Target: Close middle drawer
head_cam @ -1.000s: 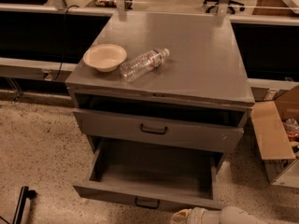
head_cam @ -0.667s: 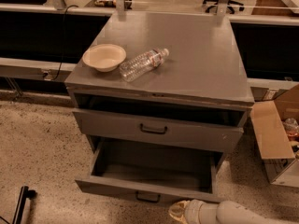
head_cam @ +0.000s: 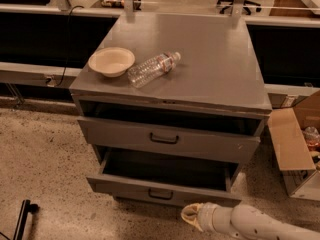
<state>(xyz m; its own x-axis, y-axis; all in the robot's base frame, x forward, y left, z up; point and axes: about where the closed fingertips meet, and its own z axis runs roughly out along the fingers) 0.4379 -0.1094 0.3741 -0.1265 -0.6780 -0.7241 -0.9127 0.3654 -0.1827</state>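
Note:
The middle drawer (head_cam: 131, 189) is the lower of the two gray fronts on the gray cabinet. It stands partly pulled out, with its deep dark tray showing and a small black handle (head_cam: 161, 195) on its narrow front panel. My gripper (head_cam: 192, 216), cream-coloured at the tip of a white arm coming in from the lower right, is just in front of the drawer's front panel, below and right of the handle. The taller upper drawer (head_cam: 165, 139) sits above it, slightly out.
A beige bowl (head_cam: 111, 61) and a lying clear plastic bottle (head_cam: 151, 69) rest on the cabinet top (head_cam: 210, 64). An open cardboard box (head_cam: 295, 149) stands on the floor at the right. A black object (head_cam: 22, 218) stands at the lower left. Dark counters run behind.
The middle drawer has slid back into the cabinet by a good part of its length. My gripper has moved up and left, following its front panel.

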